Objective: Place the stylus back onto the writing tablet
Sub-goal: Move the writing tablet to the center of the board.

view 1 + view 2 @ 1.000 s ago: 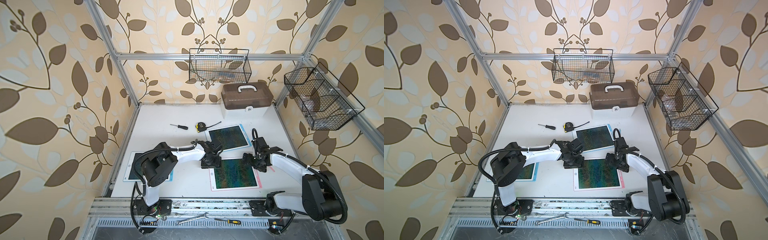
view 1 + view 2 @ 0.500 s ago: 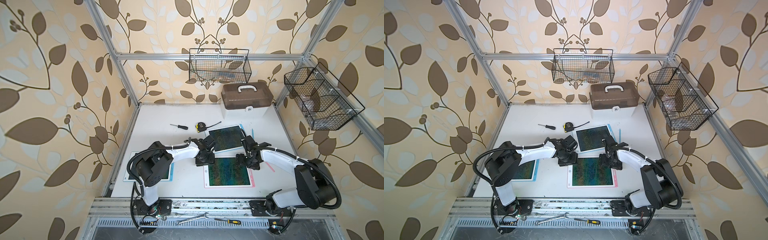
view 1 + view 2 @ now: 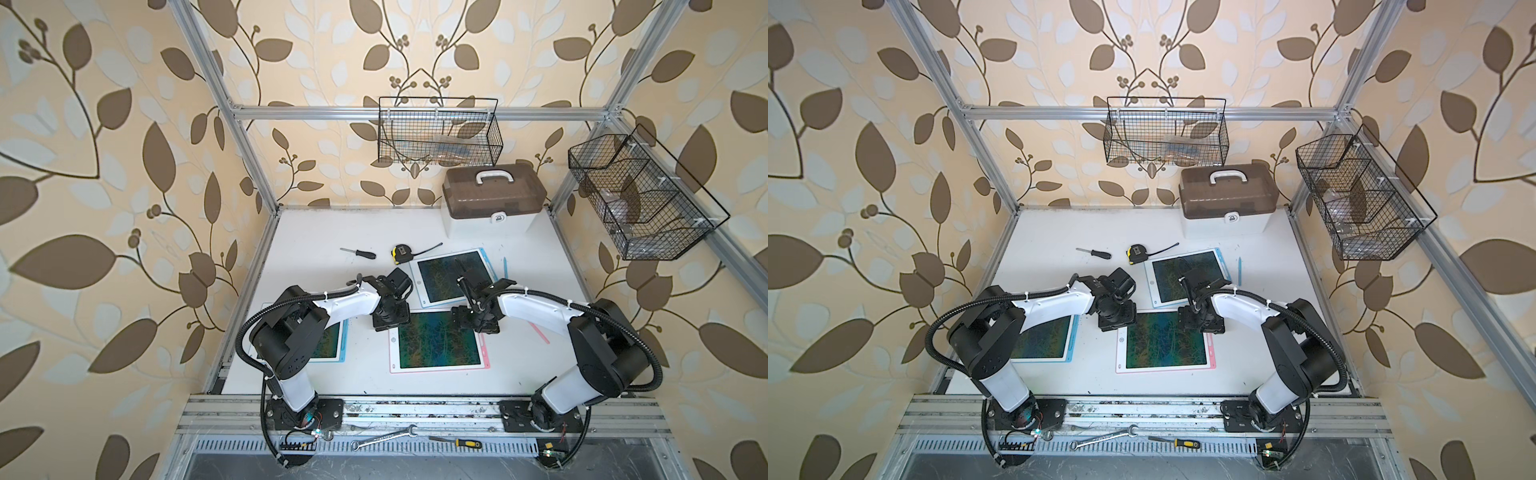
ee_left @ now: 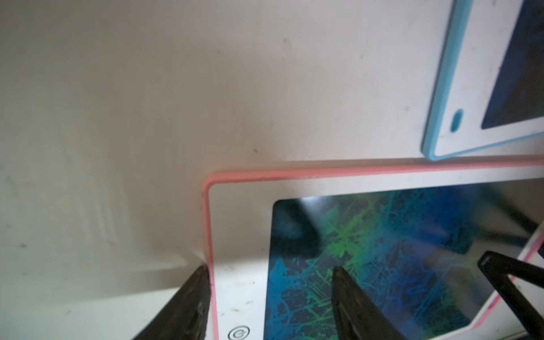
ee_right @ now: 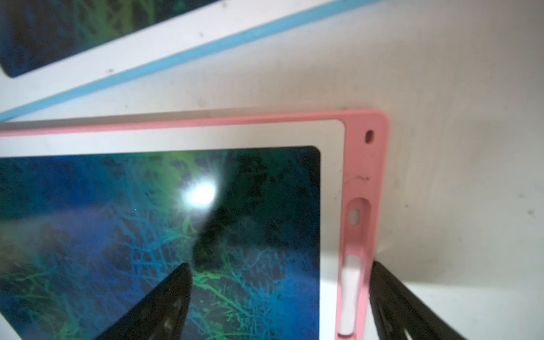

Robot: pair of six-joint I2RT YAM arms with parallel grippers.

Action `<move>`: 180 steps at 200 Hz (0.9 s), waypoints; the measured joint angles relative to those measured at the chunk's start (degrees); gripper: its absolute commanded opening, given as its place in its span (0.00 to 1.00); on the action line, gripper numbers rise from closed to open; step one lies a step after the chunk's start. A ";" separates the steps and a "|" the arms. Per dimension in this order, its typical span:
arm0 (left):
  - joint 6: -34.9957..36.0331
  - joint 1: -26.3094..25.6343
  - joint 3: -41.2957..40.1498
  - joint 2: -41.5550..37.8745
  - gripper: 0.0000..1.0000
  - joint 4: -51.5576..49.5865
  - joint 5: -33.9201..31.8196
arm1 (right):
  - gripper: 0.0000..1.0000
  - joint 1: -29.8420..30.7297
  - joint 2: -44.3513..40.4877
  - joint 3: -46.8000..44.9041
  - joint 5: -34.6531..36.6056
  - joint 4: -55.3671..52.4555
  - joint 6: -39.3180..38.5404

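Note:
The pink-framed writing tablet lies flat mid-table. A thin pink stylus lies on the table to its right, beside the right arm. My left gripper is open at the tablet's far left corner, with one finger outside the pink edge and the other over the screen. My right gripper is open at the far right corner. One of its fingers is over the screen; the other is outside the frame, beside the stylus slot. Neither gripper holds the stylus.
A blue-framed tablet lies just behind, with a blue stylus to its right. Another blue-framed tablet lies under the left arm. Farther back are a tape measure, a screwdriver and a toolbox.
Both grippers have moved left, and the pink-framed tablet has slid left with them. The pink stylus now lies apart from it on the right.

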 measured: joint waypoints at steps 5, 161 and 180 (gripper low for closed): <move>0.00 0.31 -0.09 -0.09 0.65 -0.22 -0.31 | 0.92 0.52 0.04 0.04 0.02 0.20 0.24; 0.92 2.23 -0.09 -0.79 0.96 -3.34 -4.98 | 0.94 5.35 -0.59 -0.72 -0.76 6.71 6.97; 1.42 2.23 0.59 -0.55 0.97 -4.85 -5.01 | 0.95 4.63 -1.40 -1.44 -1.38 7.69 7.65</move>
